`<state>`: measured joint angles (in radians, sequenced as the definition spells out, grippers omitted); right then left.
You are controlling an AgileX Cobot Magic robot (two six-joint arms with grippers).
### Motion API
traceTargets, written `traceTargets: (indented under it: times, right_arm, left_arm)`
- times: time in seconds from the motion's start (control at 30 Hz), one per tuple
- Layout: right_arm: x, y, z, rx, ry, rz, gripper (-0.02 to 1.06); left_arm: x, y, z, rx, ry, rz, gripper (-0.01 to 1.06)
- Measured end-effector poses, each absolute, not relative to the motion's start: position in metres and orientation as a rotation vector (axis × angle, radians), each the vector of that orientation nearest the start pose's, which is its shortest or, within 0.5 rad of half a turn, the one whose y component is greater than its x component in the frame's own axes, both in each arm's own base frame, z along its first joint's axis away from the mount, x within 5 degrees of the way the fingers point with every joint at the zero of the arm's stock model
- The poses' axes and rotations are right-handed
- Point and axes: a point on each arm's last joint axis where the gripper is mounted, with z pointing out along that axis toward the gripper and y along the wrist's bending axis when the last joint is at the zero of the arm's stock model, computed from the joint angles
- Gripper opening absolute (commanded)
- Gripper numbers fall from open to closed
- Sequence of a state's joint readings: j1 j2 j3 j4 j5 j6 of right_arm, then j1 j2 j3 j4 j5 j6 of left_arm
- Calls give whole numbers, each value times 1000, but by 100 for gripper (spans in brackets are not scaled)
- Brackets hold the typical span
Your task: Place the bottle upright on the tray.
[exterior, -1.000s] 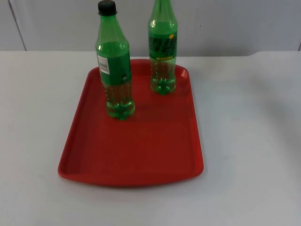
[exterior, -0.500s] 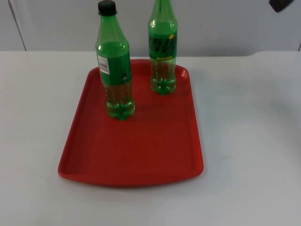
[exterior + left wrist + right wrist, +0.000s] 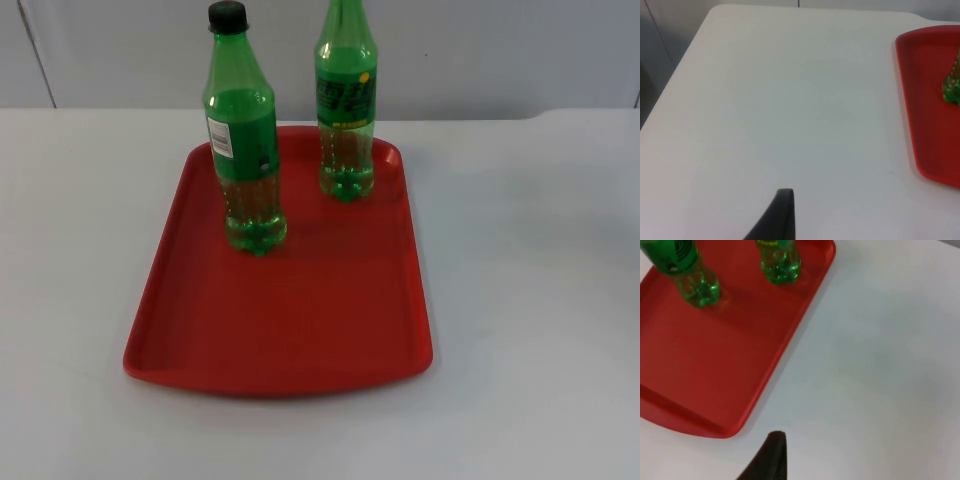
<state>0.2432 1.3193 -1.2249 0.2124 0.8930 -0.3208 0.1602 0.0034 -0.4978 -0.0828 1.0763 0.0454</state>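
Note:
A red tray (image 3: 300, 330) lies in the middle of the white table. Two green bottles stand upright on its far half. The one with a black cap (image 3: 245, 150) is at the left, and the second bottle (image 3: 346, 100) stands near the tray's far right corner, its top cut off by the picture's edge. The right wrist view shows both bottle bases (image 3: 697, 285) (image 3: 780, 262) on the tray (image 3: 715, 365). My right gripper (image 3: 770, 455) hovers over bare table beside the tray's right rim. My left gripper (image 3: 782, 215) hovers over bare table well left of the tray (image 3: 925, 100).
White table top (image 3: 530, 250) stretches on both sides of the tray and ends at the grey partition wall (image 3: 500, 50) behind the bottles. The table's left edge (image 3: 670, 85) lies near the left arm.
Half a second ago a dark piece of the right arm showed at the top view's upper right corner; it is gone now. Tray and bottles have not moved.

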Motion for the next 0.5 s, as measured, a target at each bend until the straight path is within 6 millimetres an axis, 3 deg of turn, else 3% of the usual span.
traceTargets:
  times: [0.43, 0.5]
  right_arm:
    - [185, 61, 361, -556, 2243, 219, 105]
    - [165, 56, 356, -548, 2212, 217, 105]
  left_arm:
    - [-4, -7, 276, -114, 2060, 27, 105]
    - [-4, -7, 276, -114, 2060, 27, 105]
